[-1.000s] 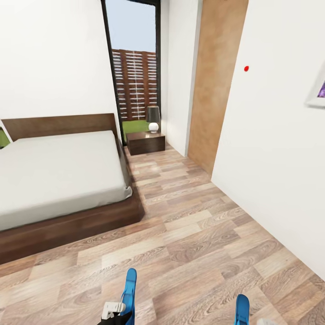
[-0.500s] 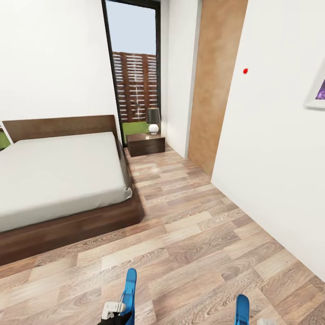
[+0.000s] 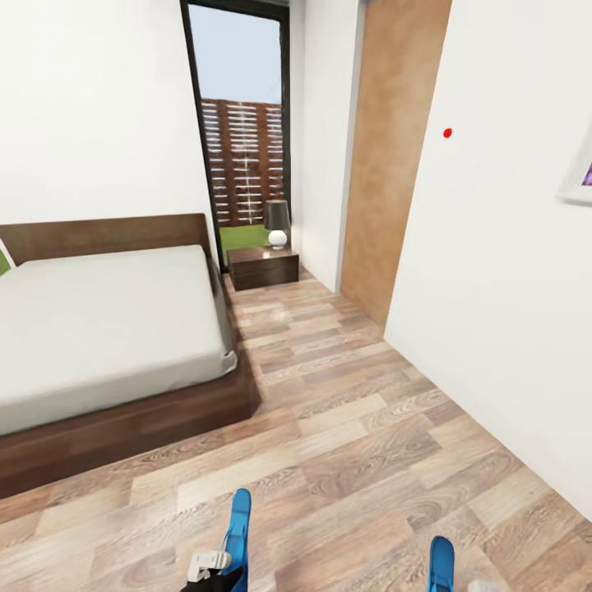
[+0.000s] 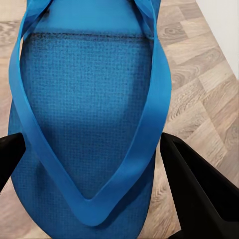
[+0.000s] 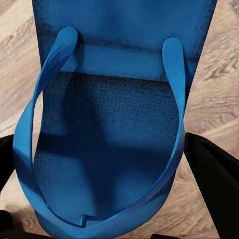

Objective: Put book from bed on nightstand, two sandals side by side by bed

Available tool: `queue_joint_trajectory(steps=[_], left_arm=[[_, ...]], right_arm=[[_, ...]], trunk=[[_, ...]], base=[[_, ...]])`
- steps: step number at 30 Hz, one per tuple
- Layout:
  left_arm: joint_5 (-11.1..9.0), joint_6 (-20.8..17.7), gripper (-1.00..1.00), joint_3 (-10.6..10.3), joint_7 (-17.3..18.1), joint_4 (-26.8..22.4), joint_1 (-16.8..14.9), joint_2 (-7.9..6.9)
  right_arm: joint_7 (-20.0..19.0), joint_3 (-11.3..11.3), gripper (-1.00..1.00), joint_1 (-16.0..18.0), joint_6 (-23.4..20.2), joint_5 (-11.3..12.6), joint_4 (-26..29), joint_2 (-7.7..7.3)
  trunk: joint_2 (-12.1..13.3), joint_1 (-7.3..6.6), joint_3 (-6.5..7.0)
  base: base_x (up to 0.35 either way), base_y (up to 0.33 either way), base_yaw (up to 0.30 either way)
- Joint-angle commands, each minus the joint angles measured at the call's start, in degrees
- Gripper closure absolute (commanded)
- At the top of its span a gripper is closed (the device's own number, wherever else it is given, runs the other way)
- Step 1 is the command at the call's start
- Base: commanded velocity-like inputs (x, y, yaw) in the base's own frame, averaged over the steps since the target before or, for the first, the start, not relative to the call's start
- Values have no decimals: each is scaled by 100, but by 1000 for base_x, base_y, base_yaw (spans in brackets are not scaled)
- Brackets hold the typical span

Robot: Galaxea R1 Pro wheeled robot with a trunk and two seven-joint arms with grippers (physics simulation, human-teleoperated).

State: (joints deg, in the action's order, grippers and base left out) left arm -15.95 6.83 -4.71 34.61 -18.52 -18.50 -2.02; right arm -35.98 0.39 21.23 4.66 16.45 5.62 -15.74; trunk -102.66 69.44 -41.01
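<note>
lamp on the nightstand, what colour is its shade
Dark grey shade on the lamp, over a white round base; head view shows it best.

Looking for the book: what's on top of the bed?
The bed shows only bare pale mattress; no book on the visible part. Its left end is cut off, so unseen.

- Legible text, labels, brands, numbers, signs: none in any view.
- Framed picture [image 3: 578, 168] on the right wall: cut by the frame edge; no lettering can be made out.

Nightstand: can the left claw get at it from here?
Probably not. The nightstand stands far across the floor beside the bed, and the left claw is shut on a sandal.
</note>
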Motion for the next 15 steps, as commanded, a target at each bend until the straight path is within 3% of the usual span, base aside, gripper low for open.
queue_joint_trajectory(steps=[1, 15], left_arm=[[-39, 38, 100, -47, -6, 6, -5, -1], [-40, 37, 100, -47, -7, 15, -5, 26]], right_arm=[[-20, 5, 100, 4, 18, 22, -8, 0], [-13, 5, 100, 4, 22, -4, -8, 1]], trunk=[[-2, 3, -5], [-2, 3, -5]], base=[[317, -50, -1], [316, -109, -21]])
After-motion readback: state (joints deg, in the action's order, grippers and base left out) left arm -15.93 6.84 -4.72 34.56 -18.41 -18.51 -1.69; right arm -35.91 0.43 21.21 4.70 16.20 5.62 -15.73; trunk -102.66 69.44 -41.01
